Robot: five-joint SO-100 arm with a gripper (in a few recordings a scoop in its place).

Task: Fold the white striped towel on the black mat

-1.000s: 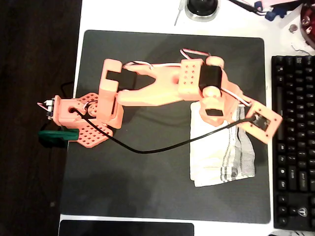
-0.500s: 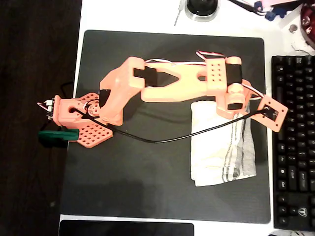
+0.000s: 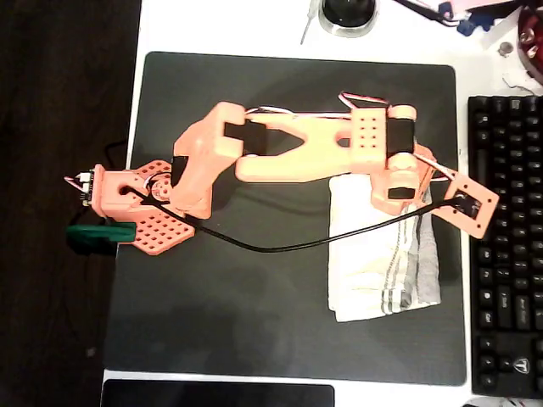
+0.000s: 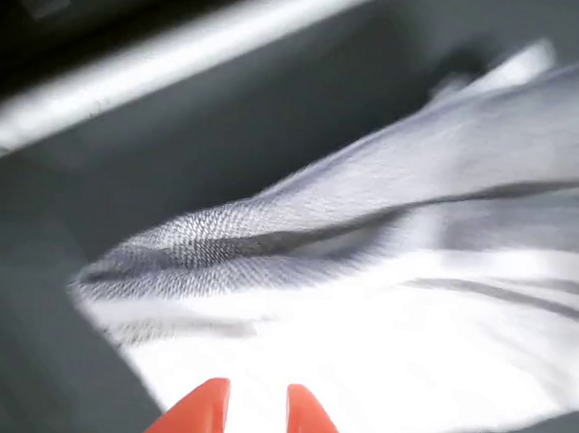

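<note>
The white striped towel (image 3: pixel 380 263) lies folded on the right part of the black mat (image 3: pixel 254 322), grey stripes along its right side and bottom. My orange gripper (image 3: pixel 399 192) hangs over the towel's top edge in the overhead view, its tips hidden under the wrist. In the wrist view the towel (image 4: pixel 384 284) shows as a rumpled fold with grey stripes on the dark mat (image 4: pixel 175 147). My gripper (image 4: pixel 253 420) is at the bottom edge, its two orange fingertips (image 4: pixel 199 415) a narrow gap apart, with nothing held between them.
A black keyboard (image 3: pixel 505 237) lies just right of the mat, close to the wrist camera mount (image 3: pixel 465 205). The arm's base (image 3: pixel 140 203) sits at the mat's left edge, its black cable (image 3: pixel 280 248) crossing the mat. A dark pad (image 3: pixel 216 394) lies along the bottom edge.
The arm stretched out to the right and away from the towel's middle toward its top edge, then dipped slightly. The towel has stayed in place.
</note>
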